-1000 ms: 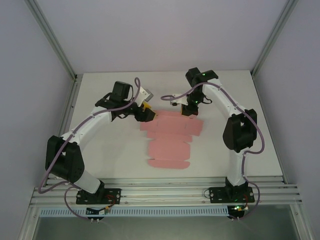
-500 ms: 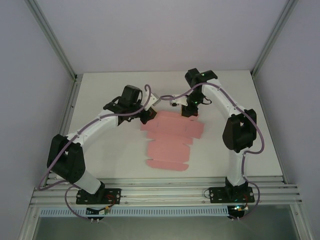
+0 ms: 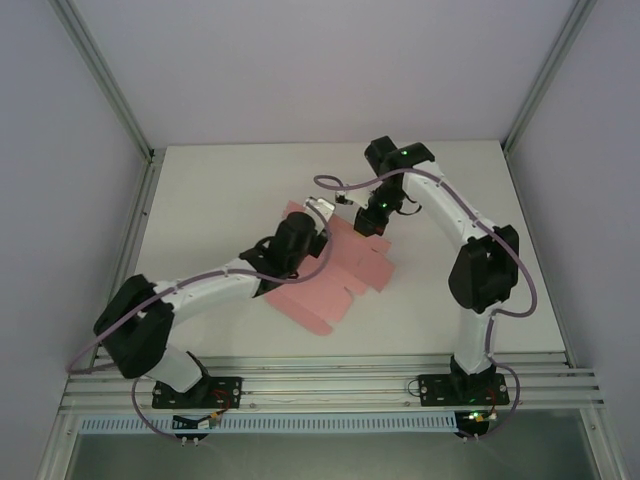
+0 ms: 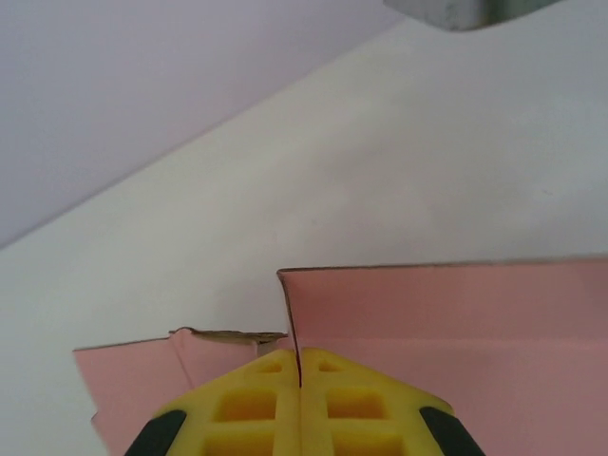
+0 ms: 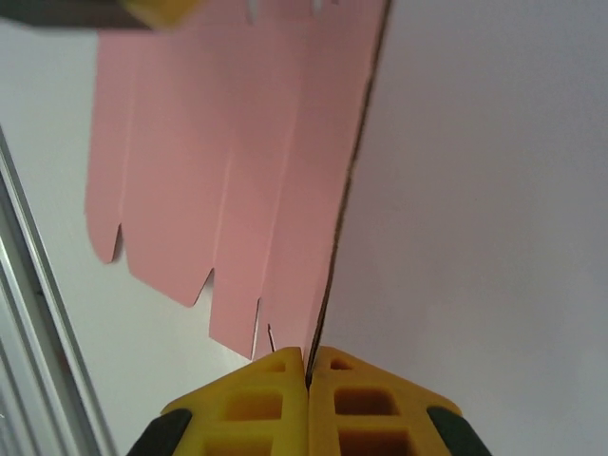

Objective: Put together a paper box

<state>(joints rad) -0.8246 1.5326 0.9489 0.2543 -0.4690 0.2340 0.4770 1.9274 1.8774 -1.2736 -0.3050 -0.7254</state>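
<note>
Logged paper box (image 3: pixel 335 280) as pink die-cut sheet, not yet folded, held askew above middle of white table (image 3: pixel 210 190), with notched flaps toward near edge. Found sheet's far end between both grippers. Saw left gripper (image 3: pixel 322 222) at far left part of sheet. In left wrist view, noted yellow jaws pressed together on thin card edge, one panel standing upright beyond. Saw right gripper (image 3: pixel 372 228) at far right edge. In right wrist view, noted jaws likewise pinched on card edge, sheet stretching away.
</note>
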